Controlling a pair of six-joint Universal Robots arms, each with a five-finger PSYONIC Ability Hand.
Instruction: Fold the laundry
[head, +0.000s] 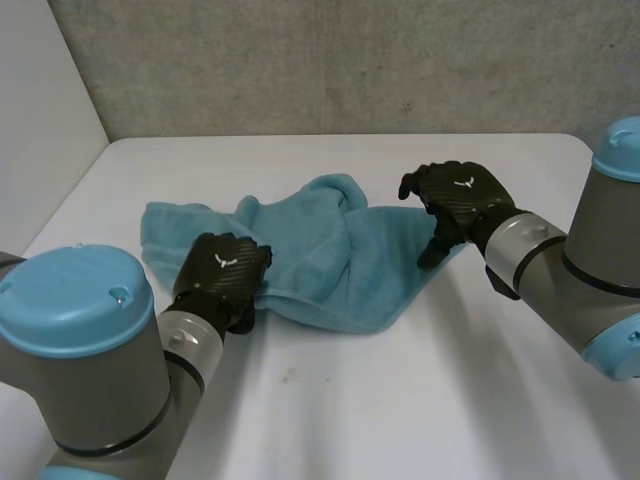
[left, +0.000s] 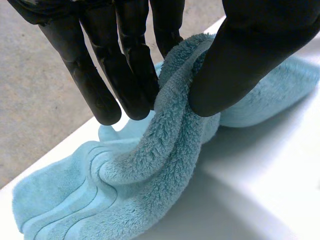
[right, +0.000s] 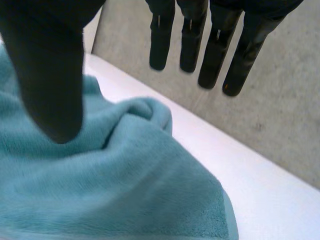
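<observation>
Our left hand (head: 220, 272) pinches the blue towel (head: 330, 265) at its edge nearest the table's (head: 420, 400) front; our right hand (head: 462, 195) hovers, fingers spread, over it.

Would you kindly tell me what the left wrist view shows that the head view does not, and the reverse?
Left wrist view's extra: the left hand pinching a raised fold of the blue towel between thumb and fingers. Head view's extra: the right hand, open by the towel's right corner, and the towel's whole crumpled spread on the white table. Shared: the left hand, the towel and the table.
</observation>
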